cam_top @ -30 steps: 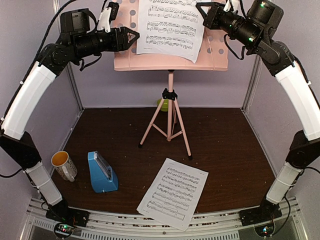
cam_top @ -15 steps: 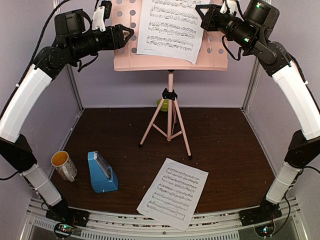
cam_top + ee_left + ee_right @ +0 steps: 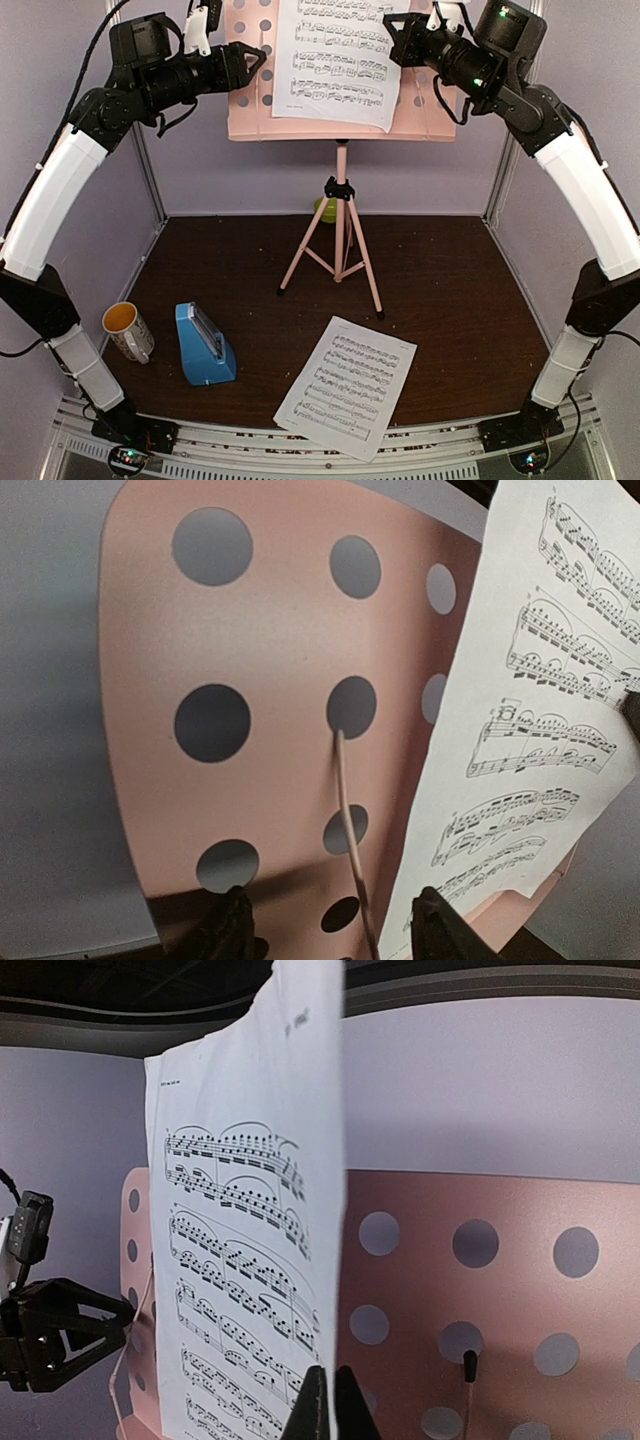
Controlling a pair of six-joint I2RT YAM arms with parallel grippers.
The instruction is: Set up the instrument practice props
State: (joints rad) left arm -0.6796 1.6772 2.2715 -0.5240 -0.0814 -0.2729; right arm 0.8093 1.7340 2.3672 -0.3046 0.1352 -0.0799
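The pink music stand (image 3: 341,215) stands at the back on its tripod, its perforated desk (image 3: 250,112) high in the top view. One sheet-music page (image 3: 340,60) hangs against the desk, and my right gripper (image 3: 392,45) is shut on its right edge; in the right wrist view the jaws (image 3: 330,1405) pinch the page (image 3: 240,1250). My left gripper (image 3: 258,65) is open at the desk's left part; a thin pink retainer wire (image 3: 352,850) runs between its fingers (image 3: 228,928). The second page (image 3: 345,385) lies flat at the table's front. The blue metronome (image 3: 205,345) stands front left.
A cream mug (image 3: 128,331) stands left of the metronome. A lime-green bowl (image 3: 323,208) peeks out behind the stand's pole. The tripod legs (image 3: 365,270) spread over the middle rear of the brown table. Enclosure posts (image 3: 150,190) rise at both sides.
The right gripper has shifted a little left with the page, which sits slightly lower on the desk. The left gripper has drawn back up and left.
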